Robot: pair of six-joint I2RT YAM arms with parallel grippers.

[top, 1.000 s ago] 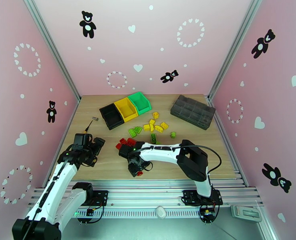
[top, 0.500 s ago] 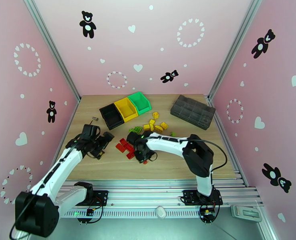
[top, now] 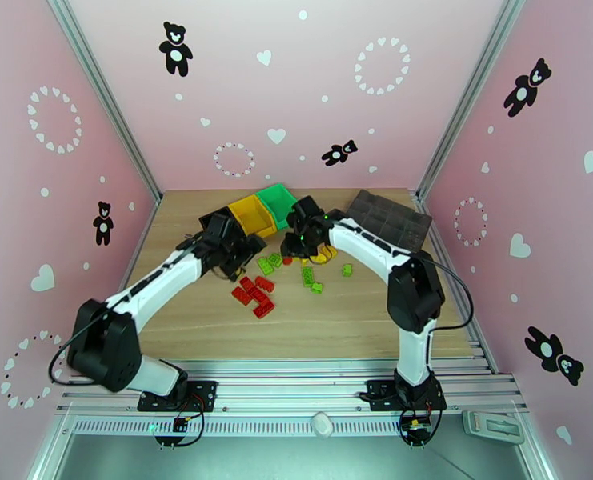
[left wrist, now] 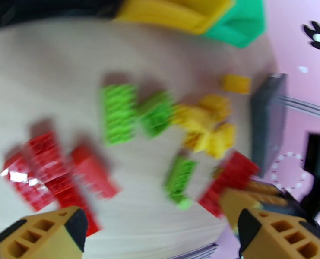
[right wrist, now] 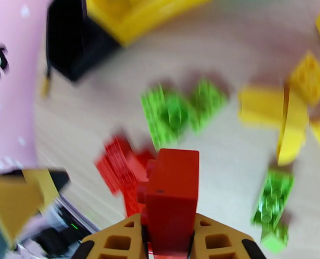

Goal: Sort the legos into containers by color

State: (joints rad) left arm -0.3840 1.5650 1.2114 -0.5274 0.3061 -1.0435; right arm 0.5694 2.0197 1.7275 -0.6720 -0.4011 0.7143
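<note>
white arm links (top: 162, 283), black joints (top: 414, 296), black cable (top: 465, 298), tan cut-out fingers (left wrist: 39, 236)

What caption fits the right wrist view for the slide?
Right gripper shut on a red lego above scattered legos on the table, yellow bin beyond.

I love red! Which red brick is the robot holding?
The red brick clamped in the right pincer. The other red bricks lie on the table.
</note>
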